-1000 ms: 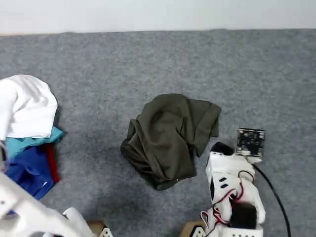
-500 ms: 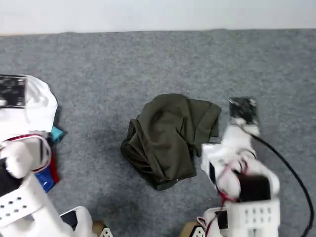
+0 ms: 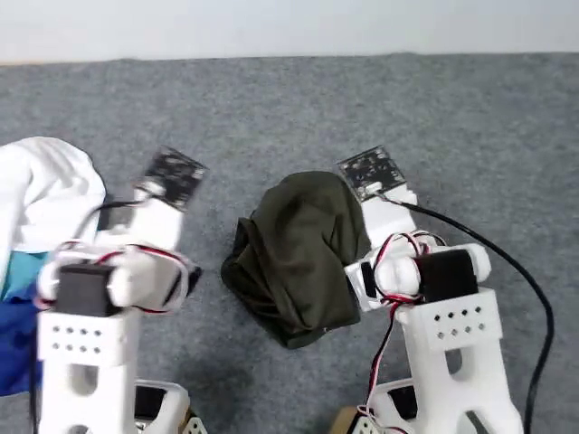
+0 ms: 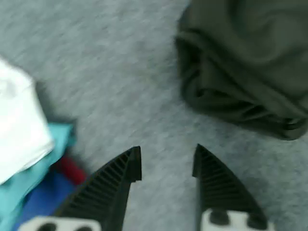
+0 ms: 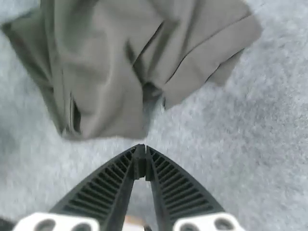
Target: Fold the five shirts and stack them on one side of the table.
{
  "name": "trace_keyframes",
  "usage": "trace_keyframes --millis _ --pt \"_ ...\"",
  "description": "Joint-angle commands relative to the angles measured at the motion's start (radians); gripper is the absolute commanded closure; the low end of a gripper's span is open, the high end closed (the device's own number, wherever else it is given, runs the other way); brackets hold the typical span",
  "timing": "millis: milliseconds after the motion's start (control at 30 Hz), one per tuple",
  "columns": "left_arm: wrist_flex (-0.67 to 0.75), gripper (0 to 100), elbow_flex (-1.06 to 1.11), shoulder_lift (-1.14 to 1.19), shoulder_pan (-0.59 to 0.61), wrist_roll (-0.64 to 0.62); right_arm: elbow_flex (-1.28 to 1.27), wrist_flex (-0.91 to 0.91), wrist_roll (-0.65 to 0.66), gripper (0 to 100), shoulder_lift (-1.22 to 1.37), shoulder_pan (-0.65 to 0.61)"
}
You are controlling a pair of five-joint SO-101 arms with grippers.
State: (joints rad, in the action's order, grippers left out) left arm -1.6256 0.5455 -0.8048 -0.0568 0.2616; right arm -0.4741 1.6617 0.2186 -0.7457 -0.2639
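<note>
Here the left gripper (image 4: 167, 154) holds its fingers (image 4: 115, 183) apart, empty, above the surface (image 3: 271, 108) between the dark shirt (image 3: 298, 253) and the shirt pile (image 3: 45, 194), while the right gripper (image 5: 142, 150), closed and empty, hangs beside that shirt.

Bare table (image 3: 271, 108) between crumpled olive shirt (image 3: 294, 258) and shirt pile (image 3: 45, 199).

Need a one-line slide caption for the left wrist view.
Open left gripper above grey table, between crumpled olive shirt and a pile of other shirts.
</note>
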Motion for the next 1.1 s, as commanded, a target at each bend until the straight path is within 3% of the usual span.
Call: trace_keyframes --millis 0,233,433,633,867,1067 --pt "0.092 85 0.039 -0.011 -0.124 -0.084 0.052 0.051 0.029 98.9 0.010 -0.001" --pt "0.187 85 0.125 -0.009 -0.328 -0.132 0.044 0.056 0.029 98.8 0.012 0.001" --pt "0.269 85 0.214 0.103 -0.384 -0.132 -0.038 0.068 0.029 98.9 0.001 0.001" --pt "0.253 85 0.130 0.192 -0.399 -0.104 -0.041 0.124 0.026 98.9 -0.001 0.015" --pt "0.275 85 0.130 0.236 -0.568 0.046 -0.040 0.116 0.032 98.6 0.001 0.205" --pt "0.376 84 0.174 0.341 -0.585 0.161 -0.040 0.122 0.117 88.3 0.001 0.369"
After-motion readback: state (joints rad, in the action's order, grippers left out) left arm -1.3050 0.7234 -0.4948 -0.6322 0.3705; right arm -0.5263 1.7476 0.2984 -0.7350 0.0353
